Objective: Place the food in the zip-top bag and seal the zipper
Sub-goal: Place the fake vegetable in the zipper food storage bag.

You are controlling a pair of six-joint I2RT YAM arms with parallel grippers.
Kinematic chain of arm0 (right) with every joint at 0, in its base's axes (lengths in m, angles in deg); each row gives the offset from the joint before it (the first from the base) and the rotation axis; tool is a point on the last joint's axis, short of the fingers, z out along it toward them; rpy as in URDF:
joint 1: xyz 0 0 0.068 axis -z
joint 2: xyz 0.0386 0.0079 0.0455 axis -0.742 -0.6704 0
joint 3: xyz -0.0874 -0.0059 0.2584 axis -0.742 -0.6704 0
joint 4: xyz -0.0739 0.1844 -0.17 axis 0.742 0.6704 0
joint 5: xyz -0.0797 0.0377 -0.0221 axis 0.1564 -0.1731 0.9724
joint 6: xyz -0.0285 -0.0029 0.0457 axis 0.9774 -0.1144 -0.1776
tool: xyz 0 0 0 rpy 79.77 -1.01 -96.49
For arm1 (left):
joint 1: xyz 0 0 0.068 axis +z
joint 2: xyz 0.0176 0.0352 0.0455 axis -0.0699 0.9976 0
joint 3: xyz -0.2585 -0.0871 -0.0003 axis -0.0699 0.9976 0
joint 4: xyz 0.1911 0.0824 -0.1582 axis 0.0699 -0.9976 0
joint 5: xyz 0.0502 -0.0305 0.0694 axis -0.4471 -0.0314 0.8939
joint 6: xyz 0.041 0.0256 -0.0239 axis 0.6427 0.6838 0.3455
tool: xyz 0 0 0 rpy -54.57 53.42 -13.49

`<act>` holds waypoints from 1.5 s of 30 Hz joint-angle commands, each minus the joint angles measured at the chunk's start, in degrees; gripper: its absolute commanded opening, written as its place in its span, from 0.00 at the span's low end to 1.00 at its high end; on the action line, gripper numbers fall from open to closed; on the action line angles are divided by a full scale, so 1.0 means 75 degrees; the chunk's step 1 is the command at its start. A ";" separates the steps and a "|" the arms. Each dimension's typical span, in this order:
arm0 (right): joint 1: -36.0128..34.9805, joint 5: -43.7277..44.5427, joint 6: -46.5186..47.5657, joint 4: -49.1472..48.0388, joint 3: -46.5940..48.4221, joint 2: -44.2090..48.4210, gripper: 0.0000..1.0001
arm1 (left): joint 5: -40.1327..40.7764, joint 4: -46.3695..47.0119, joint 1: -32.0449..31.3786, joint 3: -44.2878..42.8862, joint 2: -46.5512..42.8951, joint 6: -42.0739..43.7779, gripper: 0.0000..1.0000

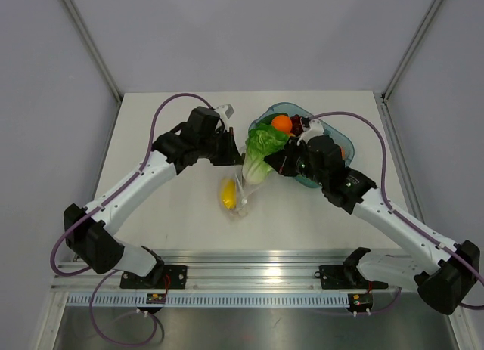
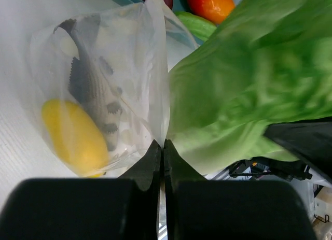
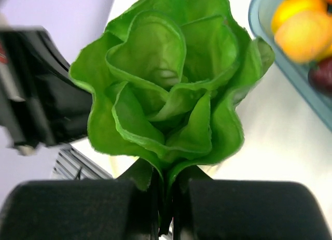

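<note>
The clear zip-top bag point(image 1: 237, 193) lies mid-table, holding a yellow lemon point(image 1: 228, 193) and a grey piece point(image 2: 91, 92). My left gripper point(image 1: 231, 155) is shut on the bag's upper edge point(image 2: 158, 102) and holds it up. My right gripper point(image 1: 281, 162) is shut on the green lettuce point(image 1: 261, 152), held tilted just above and right of the bag's mouth; it fills the right wrist view point(image 3: 166, 84) and shows in the left wrist view point(image 2: 244, 79). The zipper strip is not clearly visible.
A teal oval tray point(image 1: 333, 131) sits behind the right gripper with an orange point(image 1: 281, 123), dark red grapes point(image 1: 298, 125) and a cucumber point(image 2: 196, 25). The metal rail runs along the table's near edge point(image 1: 249, 263).
</note>
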 commanded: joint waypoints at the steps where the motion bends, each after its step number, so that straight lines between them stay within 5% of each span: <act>1: -0.0299 0.0467 -0.0212 -0.0117 -0.0245 0.0221 0.00 | -0.0189 0.0589 -0.0039 -0.0110 -0.0120 0.0002 0.00; 16: -0.0369 0.1839 0.0327 0.1360 0.0562 0.0537 0.00 | -0.0306 0.0647 -0.0039 -0.0063 -0.0378 -0.0068 0.00; 33: -0.0416 0.0386 -0.0622 -0.0561 0.0294 0.0303 0.00 | -0.0517 0.0753 -0.0039 0.0054 -0.0378 -0.0033 0.00; 45: -0.0955 0.0572 -0.1138 -0.0785 -0.0855 -0.0177 0.00 | -0.0611 0.0847 -0.0039 0.0101 -0.0378 -0.0010 0.00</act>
